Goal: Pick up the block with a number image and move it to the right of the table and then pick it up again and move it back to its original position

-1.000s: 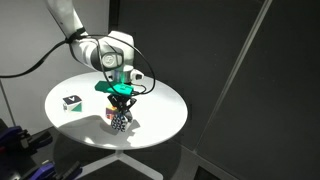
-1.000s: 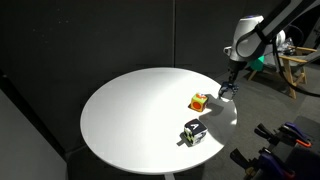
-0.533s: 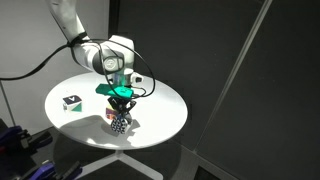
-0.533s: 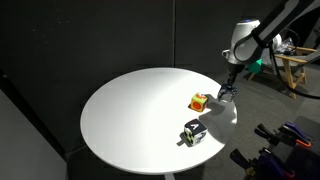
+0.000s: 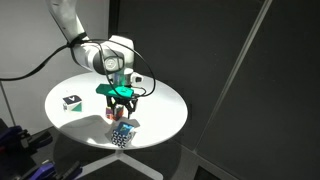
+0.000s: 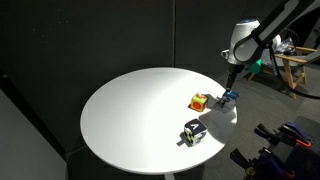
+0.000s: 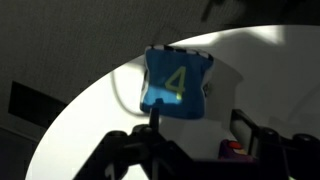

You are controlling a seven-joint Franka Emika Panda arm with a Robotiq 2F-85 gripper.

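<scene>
Wrist view shows the small light-blue cube bearing a yellow 4 (image 7: 178,85) lying on the round white desk (image 7: 265,60) near its rim, clear of the dark two-fingered hand (image 7: 180,142). The hand's fingers are spread apart and hold nothing. In an exterior view a red-and-yellow cube (image 6: 200,101) sits just beside the numbered one, and a white cube with a black top (image 6: 193,131) stands nearby.
</scene>
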